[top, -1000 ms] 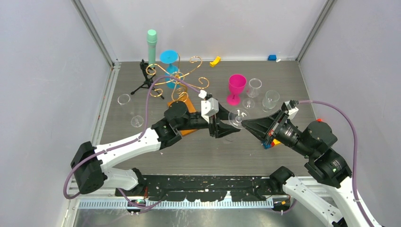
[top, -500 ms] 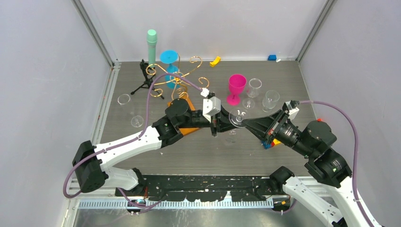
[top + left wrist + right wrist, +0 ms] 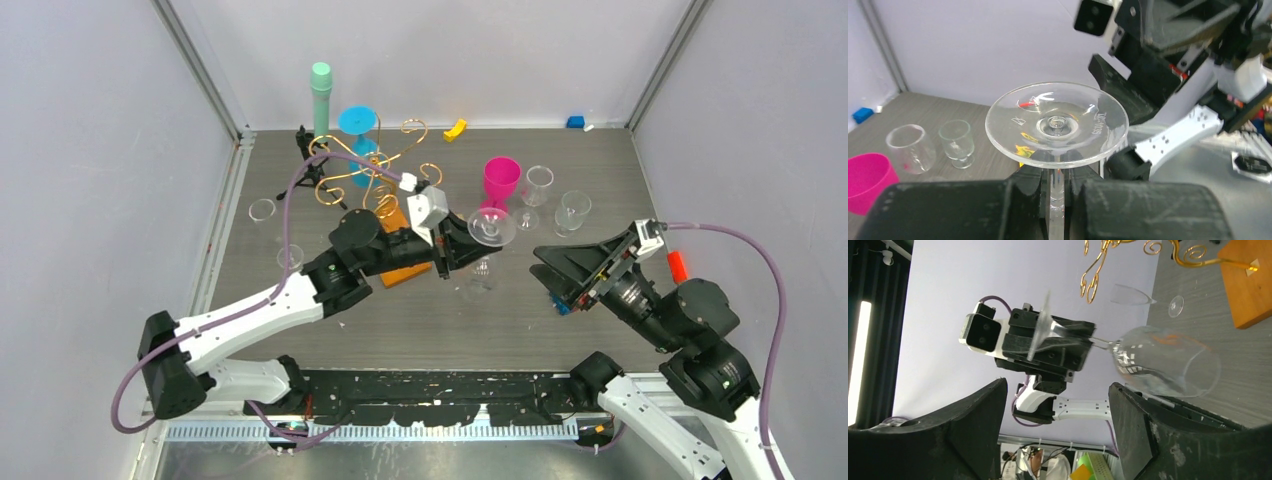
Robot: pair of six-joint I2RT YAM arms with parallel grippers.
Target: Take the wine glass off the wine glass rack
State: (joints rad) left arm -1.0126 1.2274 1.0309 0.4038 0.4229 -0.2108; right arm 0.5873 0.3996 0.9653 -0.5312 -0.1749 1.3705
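Note:
The clear wine glass (image 3: 492,226) hangs above the table in my left gripper (image 3: 463,247), away from the wine glass rack (image 3: 368,168). The rack is gold wire with curled arms on an orange-brown wooden base (image 3: 410,272). In the left wrist view the glass's round foot (image 3: 1056,124) faces the camera. Its stem runs down between the black fingers (image 3: 1023,185), and the left gripper (image 3: 1057,187) is shut on it. My right gripper (image 3: 548,266) stands open to the right of the glass with nothing in it. From the right wrist, the bowl (image 3: 1168,360) shows beyond the open gripper (image 3: 1058,407).
A pink goblet (image 3: 500,185) and two clear glasses (image 3: 538,185) (image 3: 573,210) stand at the back right. A blue glass (image 3: 358,125), a green cylinder (image 3: 321,95) and a black tripod (image 3: 305,165) are behind the rack. One tall clear glass stands at the left.
My left gripper shut on the stem and lifted the glass a little. My right gripper let go of the glass, opened wide and drew away to the right.

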